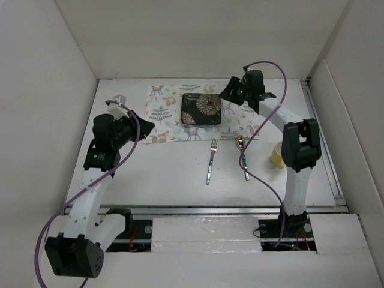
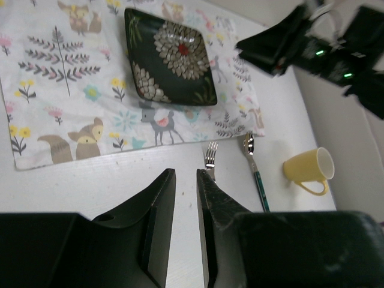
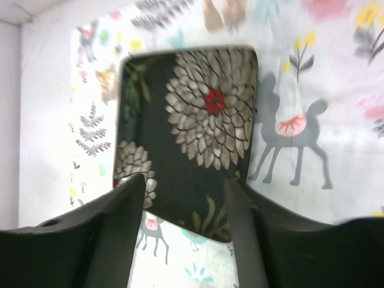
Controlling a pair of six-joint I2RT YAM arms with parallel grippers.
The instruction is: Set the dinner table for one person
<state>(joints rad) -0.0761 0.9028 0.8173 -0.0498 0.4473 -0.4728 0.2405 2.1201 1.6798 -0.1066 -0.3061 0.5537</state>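
Plate on the placemat, both end effectors empty.
The right end effector [image 3: 186,186] hangs released, fingers wide, just above the dark floral plate [image 3: 189,129]. The plate lies on the animal-print placemat [image 1: 162,114] at upper centre of the white surface [image 1: 162,177]. Fork [image 1: 210,161] and spoon [image 1: 243,157] lie below it, with a yellow cup [image 1: 277,155] at right. The left end effector [image 2: 186,180], fingers nearly together, grasps nothing.

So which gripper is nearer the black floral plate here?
Right. The right gripper is at the right edge of the plate, jaws open over its rim. The left gripper is farther off, at the left edge of the placemat, apart from the plate.
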